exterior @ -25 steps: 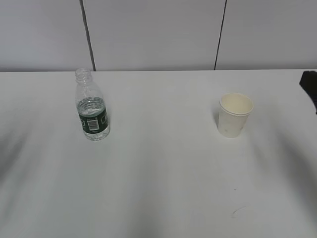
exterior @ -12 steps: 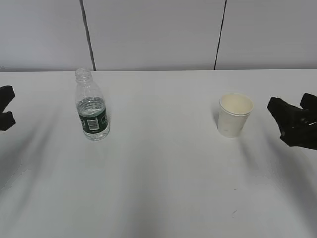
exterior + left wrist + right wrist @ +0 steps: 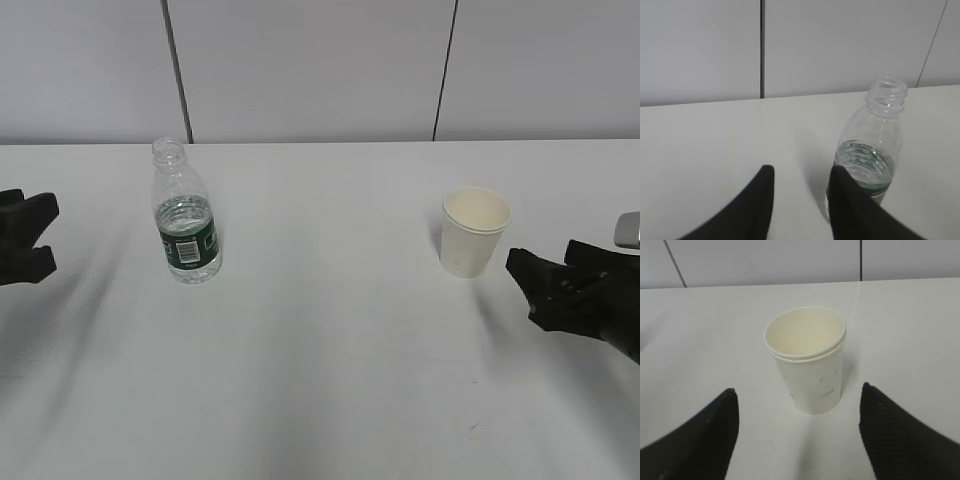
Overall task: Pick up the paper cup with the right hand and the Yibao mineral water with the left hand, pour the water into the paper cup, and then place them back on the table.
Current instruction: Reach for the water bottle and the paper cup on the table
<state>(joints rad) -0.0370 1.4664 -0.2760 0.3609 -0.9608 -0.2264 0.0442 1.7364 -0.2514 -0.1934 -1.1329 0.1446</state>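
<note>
The Yibao mineral water (image 3: 185, 215) stands upright and uncapped on the white table (image 3: 320, 360), left of centre; it also shows in the left wrist view (image 3: 867, 162). The paper cup (image 3: 473, 232) stands upright and empty at the right; it also shows in the right wrist view (image 3: 807, 360). My left gripper (image 3: 40, 235) is open at the left edge, apart from the bottle; in the left wrist view the left gripper (image 3: 802, 172) points just left of it. My right gripper (image 3: 525, 285) is open, a short way right of the cup; in the right wrist view the right gripper (image 3: 797, 392) faces the cup.
A grey panelled wall (image 3: 320, 70) with dark seams runs behind the table's far edge. A small dark scuff mark (image 3: 472, 428) lies on the tabletop at the front right.
Both grippers have come inward: the left from the left edge toward the bottle, the right from the right edge toward the cup. Bottle and cup have not moved.
</note>
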